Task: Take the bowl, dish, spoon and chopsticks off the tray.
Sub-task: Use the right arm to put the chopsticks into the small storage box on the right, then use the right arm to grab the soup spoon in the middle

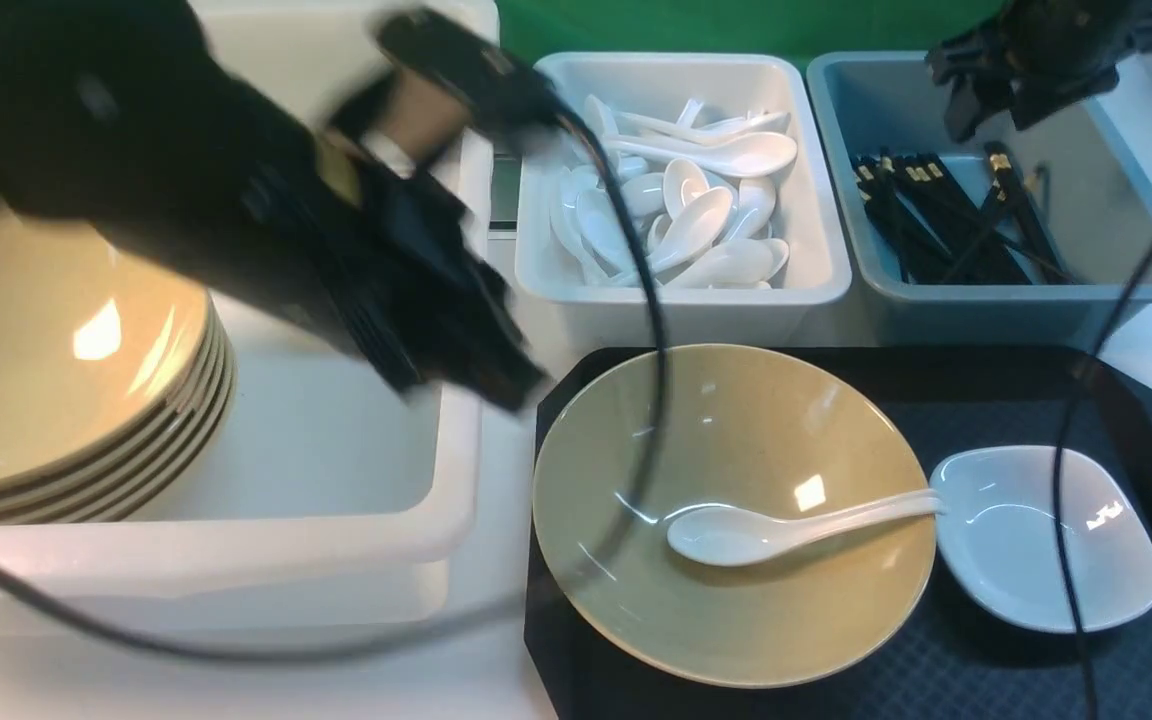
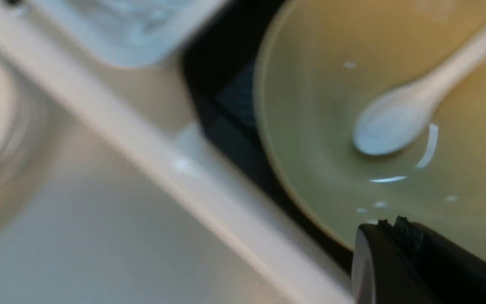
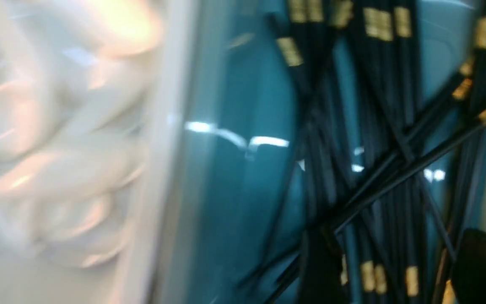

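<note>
Over the grey-blue bin [image 1: 996,310] at one o'clock, the right arm [image 1: 1036,50] hangs with its jaws spread apart and nothing between them. Black chopsticks [image 1: 936,220] lie heaped beneath, one pair crosswise on top; they are too tangled to count.

No chopsticks show on the tray [image 1: 986,400] at five o'clock, so that step looks finished. Three things are left on it:
- one bowl [image 1: 786,420]
- one spoon [image 1: 746,535] lying in the bowl, its handle pointing to three o'clock
- one dish [image 1: 1006,530] just beside the bowl, at its three o'clock

The left arm [image 1: 236,200] reaches in from ten o'clock. Its jaws are closed on nothing, well above the bowl's rim at ten o'clock.

The spoon probably goes next, to the spoon tub [image 1: 681,310] at twelve o'clock, which holds well over a dozen spoons. That calls for open jaws on the handle, then a clean lift so the bowl stays put.

At nine o'clock, the large white tub [image 1: 336,450] holds a stack of bowls [image 1: 36,340], about five.
</note>
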Robot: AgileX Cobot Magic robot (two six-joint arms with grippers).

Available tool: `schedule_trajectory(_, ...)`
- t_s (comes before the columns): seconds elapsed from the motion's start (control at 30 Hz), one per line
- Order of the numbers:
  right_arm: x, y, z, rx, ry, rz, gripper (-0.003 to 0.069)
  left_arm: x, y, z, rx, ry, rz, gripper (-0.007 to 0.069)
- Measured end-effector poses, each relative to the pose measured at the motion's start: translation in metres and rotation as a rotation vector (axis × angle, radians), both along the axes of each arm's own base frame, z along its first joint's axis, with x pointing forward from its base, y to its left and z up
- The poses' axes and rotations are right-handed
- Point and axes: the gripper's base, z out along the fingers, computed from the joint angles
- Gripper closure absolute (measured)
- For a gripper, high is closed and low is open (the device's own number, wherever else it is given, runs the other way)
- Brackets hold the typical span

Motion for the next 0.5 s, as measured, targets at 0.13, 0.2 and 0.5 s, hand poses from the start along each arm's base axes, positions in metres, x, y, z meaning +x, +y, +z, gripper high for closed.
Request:
schedule_trajectory(0.13,-0.067,0.044,0.031,-0.026,-0.006,0.281,0.0218,-0.011,0.038,0.019,0.05,-0.01,0.032,0.0636)
schedule_trajectory(0.2,-0.084,0.058,0.034,-0.037,-0.003,0.358,0.0218,-0.017,0.043,0.023,0.055,-0.02,0.029,0.0636)
schedule_trajectory(0.5,-0.184,0.128,-0.016,-0.206,0.166,0.849,0.0218,-0.068,0.058,0.012,0.009,0.005,-0.034,0.0636)
